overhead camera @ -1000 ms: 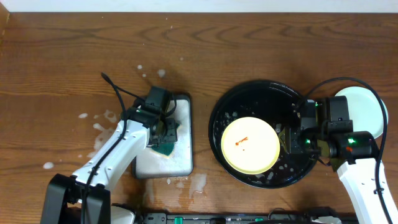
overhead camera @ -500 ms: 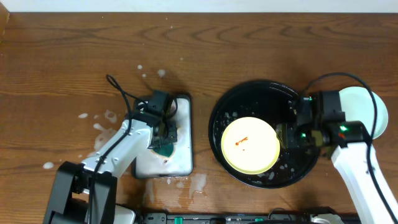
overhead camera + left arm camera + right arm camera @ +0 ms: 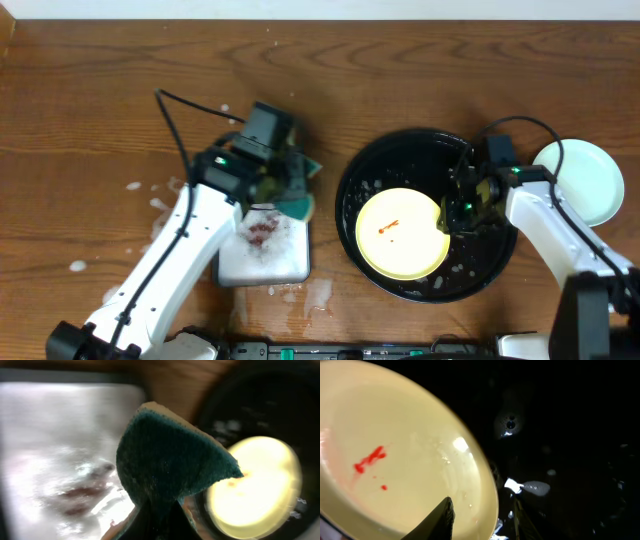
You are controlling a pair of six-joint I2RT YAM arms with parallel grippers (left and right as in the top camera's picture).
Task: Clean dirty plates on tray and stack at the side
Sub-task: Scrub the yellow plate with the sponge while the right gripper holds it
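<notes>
The pale yellow plate [image 3: 402, 240] lies flat inside the black tray [image 3: 400, 148], toward its front, with a red smear [image 3: 370, 458] near its centre. The right gripper [image 3: 447, 211] sits at the plate's right edge, one finger over the plate and the other outside the rim; I cannot tell whether it pinches the rim. A pale mint-green plate [image 3: 585, 180] rests on the bench [image 3: 100, 100] just right of the tray. Left of the tray, the left gripper [image 3: 285, 185] is clamped on a green sponge [image 3: 170, 460], held above the far end of the white sponge tray [image 3: 285, 262], which carries reddish stains. Foam flecks dot the bench nearby.
</notes>
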